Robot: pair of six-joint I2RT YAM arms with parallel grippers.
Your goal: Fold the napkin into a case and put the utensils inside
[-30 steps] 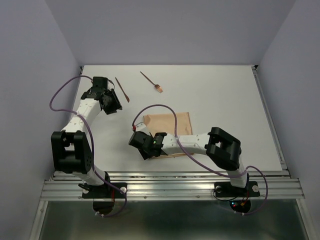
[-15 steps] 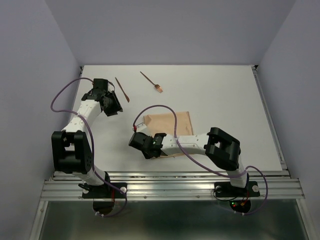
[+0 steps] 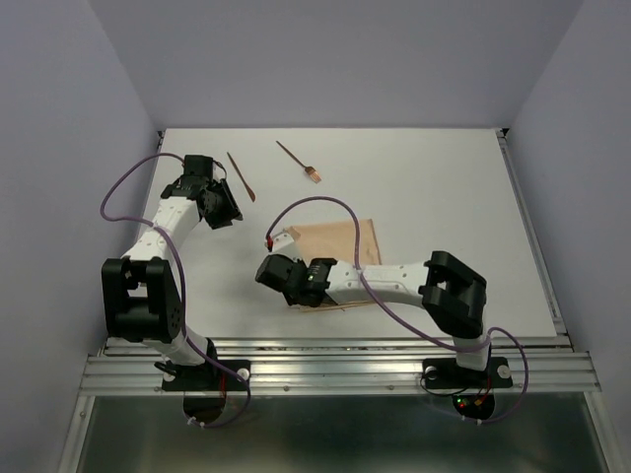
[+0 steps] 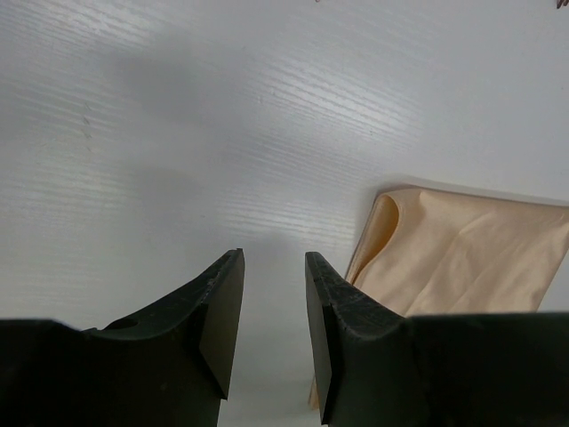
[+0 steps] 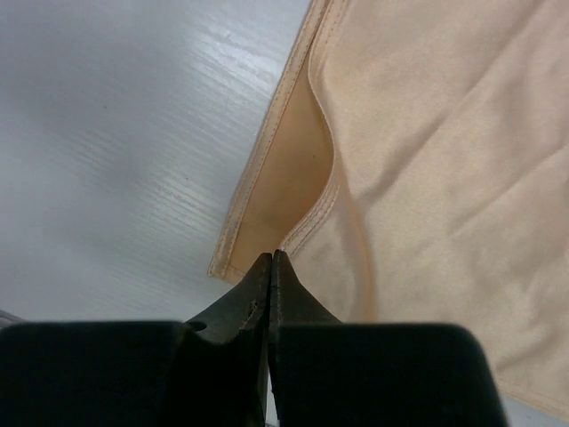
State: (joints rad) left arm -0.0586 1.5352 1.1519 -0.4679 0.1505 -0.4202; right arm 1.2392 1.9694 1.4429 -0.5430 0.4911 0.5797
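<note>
While the right gripper (image 5: 270,258) has its fingers pressed together at the upper-layer hem of the folded napkin (image 5: 427,133), the hemmed edge runs ahead-right of them. The left gripper (image 4: 274,258) is spread, with the napkin ahead-right. The utensils (image 3: 241,176) slant beside it, and the fork head (image 3: 314,175) points near-right.

Left arm (image 3: 158,235): white tubular links, black block-shaped joints.
Right arm (image 3: 389,282): same white links, black joints.
Cables (image 3: 116,187): thin, purple, one per arm.
Fingers (image 4: 220,320): matte black, flat inner faces, tapering tips.
Bases (image 3: 207,377): black; small red and green lights on right one.
</note>
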